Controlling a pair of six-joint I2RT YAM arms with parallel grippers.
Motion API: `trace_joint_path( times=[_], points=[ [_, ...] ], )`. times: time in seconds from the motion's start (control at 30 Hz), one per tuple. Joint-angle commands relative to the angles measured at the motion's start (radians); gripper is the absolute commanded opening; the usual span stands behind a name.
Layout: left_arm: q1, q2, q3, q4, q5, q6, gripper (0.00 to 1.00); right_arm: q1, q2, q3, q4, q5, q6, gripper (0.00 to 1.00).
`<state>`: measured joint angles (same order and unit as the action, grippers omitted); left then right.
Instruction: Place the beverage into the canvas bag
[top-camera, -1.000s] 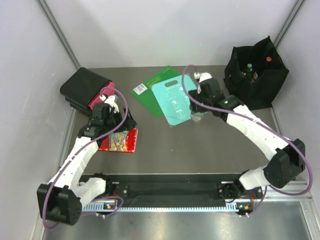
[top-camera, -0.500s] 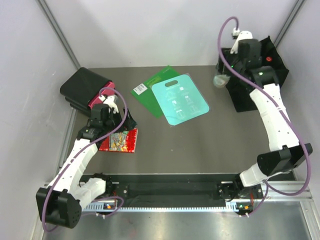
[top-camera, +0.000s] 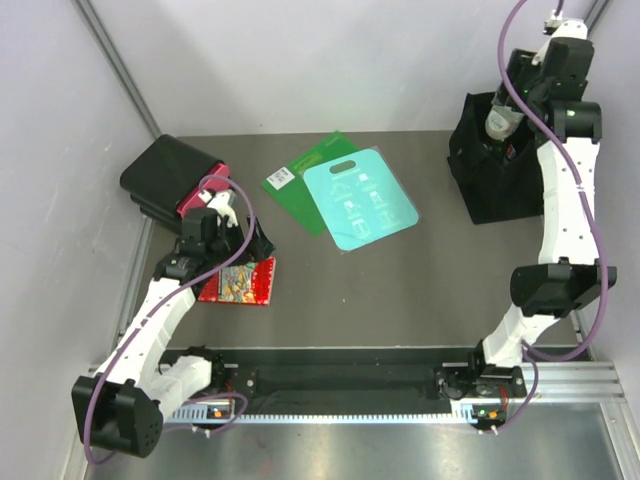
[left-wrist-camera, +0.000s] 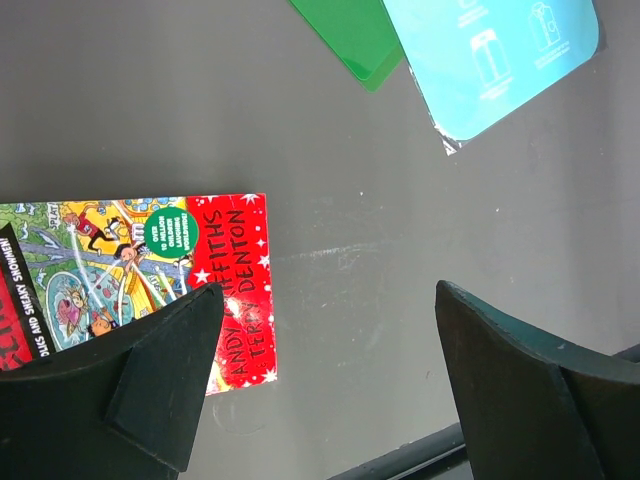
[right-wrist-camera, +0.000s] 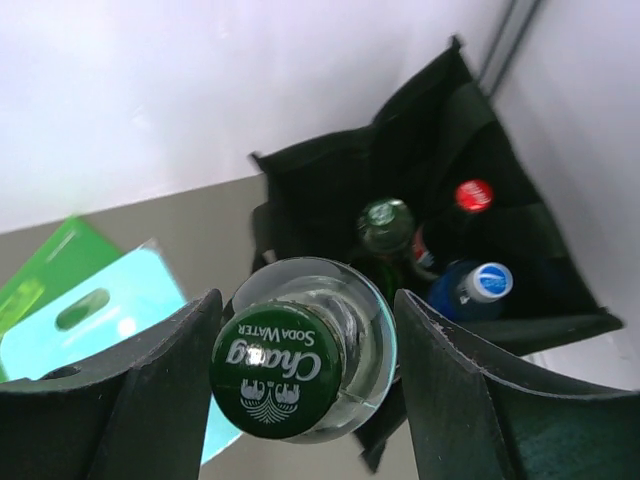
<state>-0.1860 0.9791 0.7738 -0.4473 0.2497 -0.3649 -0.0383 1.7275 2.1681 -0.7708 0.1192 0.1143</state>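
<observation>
The clear glass soda-water bottle with a green cap (right-wrist-camera: 300, 350) hangs just above the open black fabric tote (right-wrist-camera: 440, 110) (three capped bottles (right-wrist-camera: 385, 225) stand inside), clamped between the right gripper's (right-wrist-camera: 308, 385) fingers. The left gripper (left-wrist-camera: 325, 390) hovers, spread wide, over the edge of a red picture book (left-wrist-camera: 225, 290).

Wide overhead, close wrists, shared canvas bag (top-camera: 490, 190)
</observation>
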Motion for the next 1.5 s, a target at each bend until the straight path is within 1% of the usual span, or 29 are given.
trace_joint_path(
  times=[0.0,0.17,0.33,0.47,0.7,0.87,1.07,1.33,1.47],
  points=[
    [-0.006,-0.025,-0.013,0.053,0.019,0.001,0.91,-0.061,-0.005,0.101,0.223,-0.013,-0.001,0.00],
    [-0.009,-0.025,-0.013,0.055,0.020,0.000,0.91,-0.104,0.044,0.119,0.271,-0.042,0.004,0.00],
    [-0.009,-0.023,-0.013,0.058,0.020,0.000,0.91,-0.106,0.101,0.121,0.375,-0.056,-0.018,0.00],
    [-0.009,-0.014,-0.013,0.059,0.022,0.001,0.91,-0.118,0.179,0.170,0.389,-0.053,-0.011,0.00],
    [-0.009,0.001,-0.008,0.058,0.008,0.004,0.91,-0.124,0.268,0.148,0.468,-0.064,0.010,0.00],
    [-0.009,0.016,-0.007,0.058,0.010,0.006,0.91,-0.126,0.287,0.079,0.557,-0.082,-0.011,0.00],
    [-0.009,0.029,-0.002,0.059,0.008,0.006,0.91,-0.126,0.308,0.036,0.597,-0.087,-0.042,0.00],
    [-0.009,0.030,-0.004,0.058,0.002,0.007,0.91,-0.129,0.325,-0.024,0.619,-0.081,-0.059,0.00],
    [-0.009,0.029,-0.005,0.056,0.003,0.007,0.91,-0.132,0.339,-0.028,0.620,-0.082,-0.056,0.00]
  ],
)
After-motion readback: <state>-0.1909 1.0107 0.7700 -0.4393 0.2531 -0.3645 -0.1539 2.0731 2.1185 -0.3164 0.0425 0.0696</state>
